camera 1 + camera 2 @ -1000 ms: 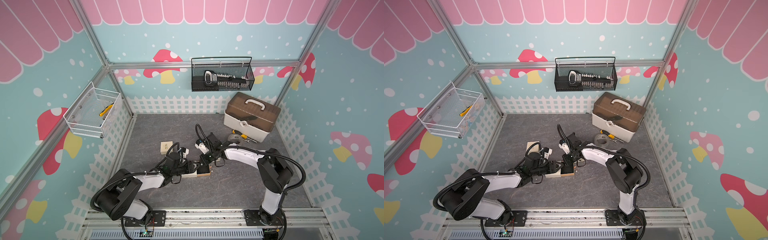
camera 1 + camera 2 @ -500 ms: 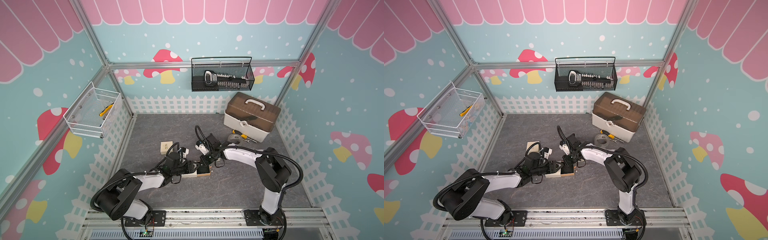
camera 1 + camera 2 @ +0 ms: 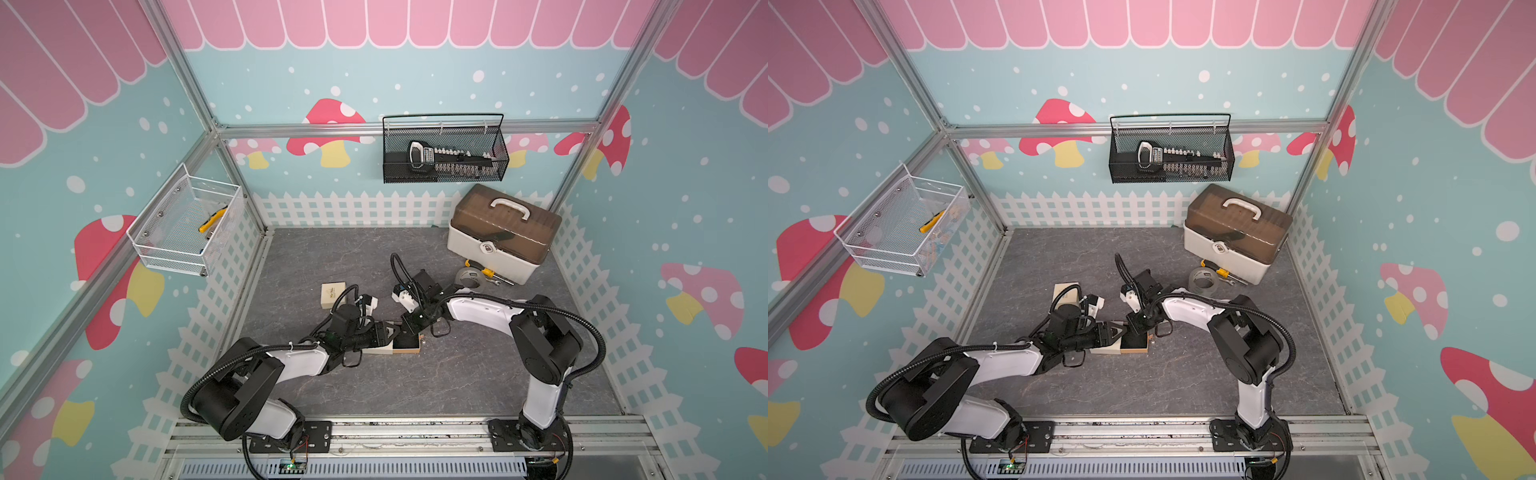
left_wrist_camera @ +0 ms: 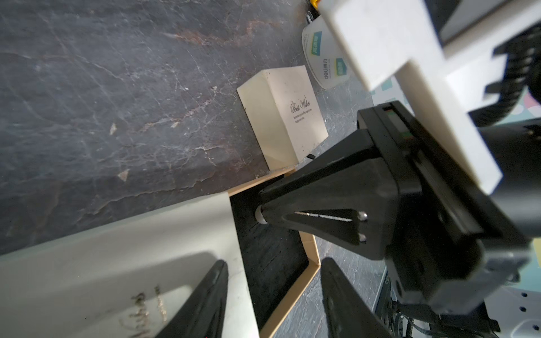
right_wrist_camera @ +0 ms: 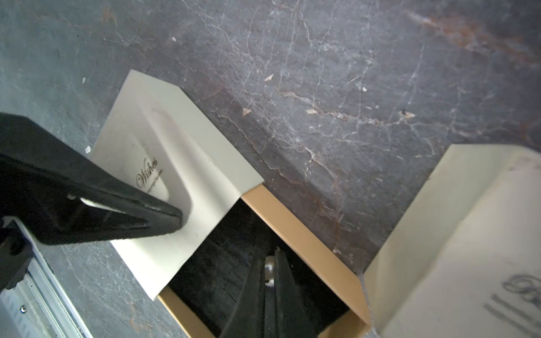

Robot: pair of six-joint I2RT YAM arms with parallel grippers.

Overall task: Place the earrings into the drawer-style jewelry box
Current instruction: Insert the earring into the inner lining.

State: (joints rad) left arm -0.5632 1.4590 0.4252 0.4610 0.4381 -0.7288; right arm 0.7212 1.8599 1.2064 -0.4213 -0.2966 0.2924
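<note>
The right end effector [image 4: 265, 204] is all but closed on an earring [image 5: 270, 272], pinched at its tips and held over the black lining of the drawer [image 5: 295, 228]. The drawer is pulled out of its sleeve [image 5: 181, 137] toward the robot's right. The left end effector [image 4: 275, 263] stands part open and grips nothing that I can see. One finger [image 5: 164, 216] lies on top of the sleeve, probably to pin it to the table [image 5: 380, 73].

The step is the release. It likely goes best if the tips sink until the earring is just above the lining, clear of the sleeve mouth and the tan rim. The jaws should then part only a little and slowly, and lift straight up. A second box [image 4: 281, 117] sits just beside the drawer's far corner, so sideways exits look risky.

The earring seems to lie along the fingers, with a rounded silvery end poking past the tips toward the lining. I cannot tell which end that is.
</note>
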